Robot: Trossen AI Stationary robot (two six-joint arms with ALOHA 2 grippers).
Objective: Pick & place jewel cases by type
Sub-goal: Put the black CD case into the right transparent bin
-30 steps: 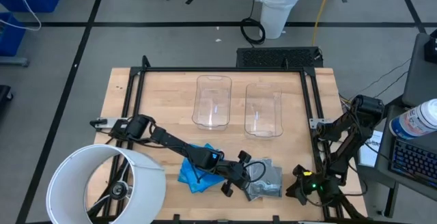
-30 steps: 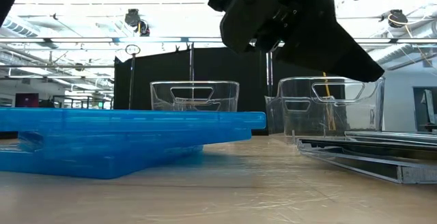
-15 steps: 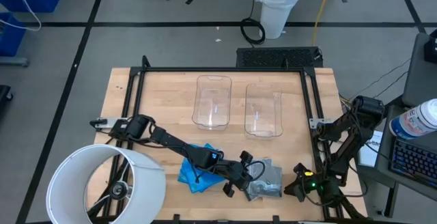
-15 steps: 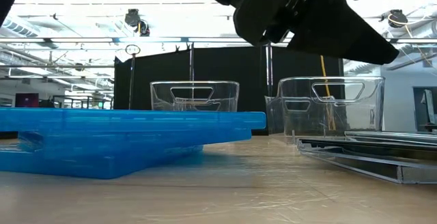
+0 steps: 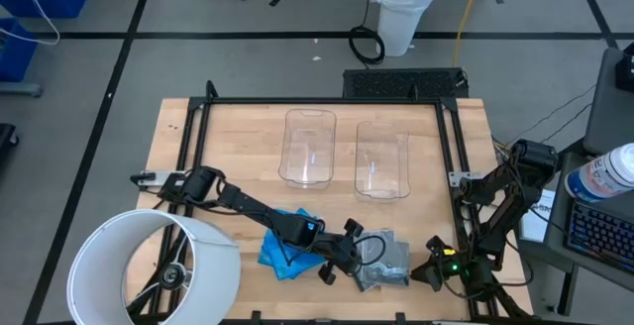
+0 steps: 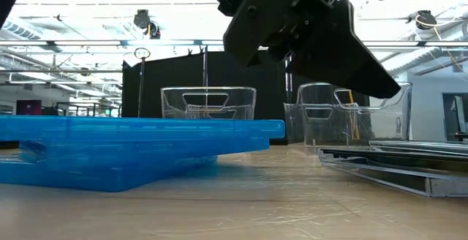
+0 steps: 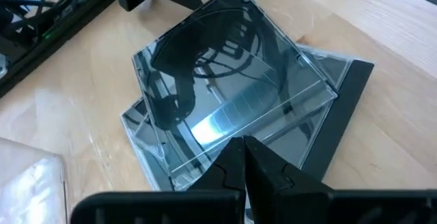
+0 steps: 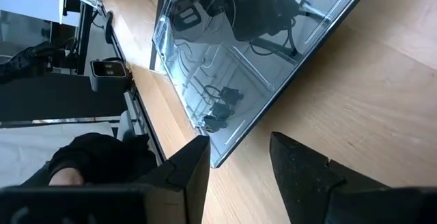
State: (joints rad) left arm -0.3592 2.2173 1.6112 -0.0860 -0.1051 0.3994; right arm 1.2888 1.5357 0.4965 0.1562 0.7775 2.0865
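Smoky grey jewel cases lie stacked askew on the table near its front edge; they also show in the left wrist view and the low view. Blue jewel cases lie stacked to their left, the top one overhanging the lower. My left gripper hovers shut and empty above the gap between the two stacks, pointing at the grey stack. My right gripper is open and low by the grey stack's right edge, touching nothing.
Two clear bins stand side by side at the table's far middle. A black frame rail runs around the table. A large white round shade covers the near left corner.
My left gripper has barely moved, staying shut above the cases. The cases have not moved.
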